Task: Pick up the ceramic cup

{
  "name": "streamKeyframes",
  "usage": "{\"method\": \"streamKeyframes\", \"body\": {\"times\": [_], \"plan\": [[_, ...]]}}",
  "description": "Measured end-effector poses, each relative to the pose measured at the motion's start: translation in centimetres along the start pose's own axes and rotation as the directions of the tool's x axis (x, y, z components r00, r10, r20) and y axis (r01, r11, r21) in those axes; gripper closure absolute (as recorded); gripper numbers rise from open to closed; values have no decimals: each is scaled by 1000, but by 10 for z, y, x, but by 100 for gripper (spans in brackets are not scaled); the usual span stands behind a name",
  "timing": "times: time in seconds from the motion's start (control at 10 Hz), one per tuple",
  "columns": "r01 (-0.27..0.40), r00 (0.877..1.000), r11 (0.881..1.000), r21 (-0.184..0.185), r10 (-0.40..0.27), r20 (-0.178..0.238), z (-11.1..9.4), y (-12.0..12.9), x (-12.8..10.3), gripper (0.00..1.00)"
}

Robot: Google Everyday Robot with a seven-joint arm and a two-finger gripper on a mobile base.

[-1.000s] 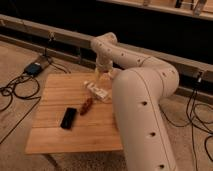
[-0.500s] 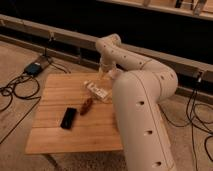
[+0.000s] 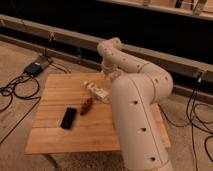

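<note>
My gripper [image 3: 109,75] is at the end of the white arm [image 3: 135,70], low over the far edge of the wooden table [image 3: 55,135], just behind the white packet. Most of it is hidden against the arm's big forearm. The ceramic cup does not show as a separate thing; it is hidden or lost behind the gripper and the arm.
On the table lie a white packet [image 3: 96,91], a small brown object [image 3: 86,105] and a flat black object [image 3: 69,118]. The arm's body covers the table's right side. Cables and a blue box [image 3: 34,68] lie on the floor at the left. A rail runs behind.
The end of the arm has shifted a little to the right along the table's far edge, closer to the forearm. The things on the table have not moved.
</note>
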Motion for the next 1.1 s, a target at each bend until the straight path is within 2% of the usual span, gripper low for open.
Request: {"method": "streamKeyframes", "body": {"times": [0.2,0.3,0.7,1.0,1.1], "plan": [[11,1000,1000,5,-11,-15,6,-1,0,49],[16,1000,1000,4,-16,-19,8,-1,-1,62],[17,1000,1000,5,-17,-5,1,0,-4,99],[22,1000,999,35,-22,20,-16,0,-8,100],[43,998,997,62,-45,38,-31,2,-11,100]]}}
